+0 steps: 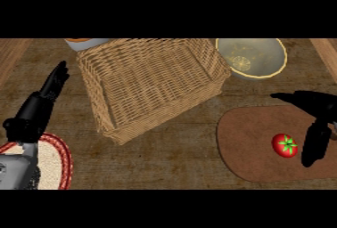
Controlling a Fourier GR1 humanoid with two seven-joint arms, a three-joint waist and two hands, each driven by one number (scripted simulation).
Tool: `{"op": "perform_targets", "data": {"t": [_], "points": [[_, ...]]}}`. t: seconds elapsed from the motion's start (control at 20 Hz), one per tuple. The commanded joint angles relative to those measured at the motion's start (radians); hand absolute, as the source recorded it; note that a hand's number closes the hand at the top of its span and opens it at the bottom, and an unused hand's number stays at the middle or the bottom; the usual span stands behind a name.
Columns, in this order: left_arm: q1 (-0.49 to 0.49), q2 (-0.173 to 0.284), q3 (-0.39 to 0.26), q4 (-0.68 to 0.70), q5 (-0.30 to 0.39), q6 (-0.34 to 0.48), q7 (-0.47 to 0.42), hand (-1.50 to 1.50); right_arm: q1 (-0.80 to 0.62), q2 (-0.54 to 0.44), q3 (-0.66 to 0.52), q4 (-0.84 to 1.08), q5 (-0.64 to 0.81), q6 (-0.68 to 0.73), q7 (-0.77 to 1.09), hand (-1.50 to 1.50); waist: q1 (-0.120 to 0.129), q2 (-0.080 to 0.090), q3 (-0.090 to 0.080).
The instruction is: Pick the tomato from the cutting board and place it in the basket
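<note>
A small red tomato with a green stalk (285,145) lies on the rounded brown cutting board (253,138). The black right hand (314,133) hangs just beside it, fingers (310,153) pointing left, not curled round it. The woven wicker basket (151,84) sits mid-table (178,151). The black left hand (46,100) rests open at the left.

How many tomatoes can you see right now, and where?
1. The tomato lies on the cutting board at the lower right, just left of the right hand. None shows in the basket, though its walls could hide something.
</note>
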Motion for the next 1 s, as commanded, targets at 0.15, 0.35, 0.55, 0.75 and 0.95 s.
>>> {"op": "perform_targets", "data": {"t": [0.15,0.35,0.55,0.75,0.95], "points": [[-0.005,-0.060,0.010,-0.009,-0.055,-0.008,0.022,0.00,0.105,0.066,-0.054,0.017,0.190,-0.004,-0.092,-1.50,-0.002,0.000,0.000],[-0.029,-0.047,0.042,0.003,-0.070,-0.034,0.032,0.00,0.203,0.074,-0.074,0.006,0.282,-0.060,-0.210,-1.50,-0.006,0.000,0.000],[0.007,-0.084,0.052,-0.013,-0.100,-0.046,0.019,0.00,0.187,0.135,-0.093,0.006,0.363,-0.021,-0.209,-1.50,-0.002,0.000,0.000],[0.005,-0.049,0.113,-0.065,-0.050,-0.116,0.079,0.00,0.198,0.192,-0.120,-0.013,0.399,-0.033,-0.185,-1.50,-0.003,-0.001,0.000],[0.080,-0.101,0.096,-0.060,-0.110,-0.085,-0.029,0.00,0.243,0.227,-0.146,-0.030,0.427,-0.035,-0.210,-1.50,-0.003,-0.001,0.000]]}}
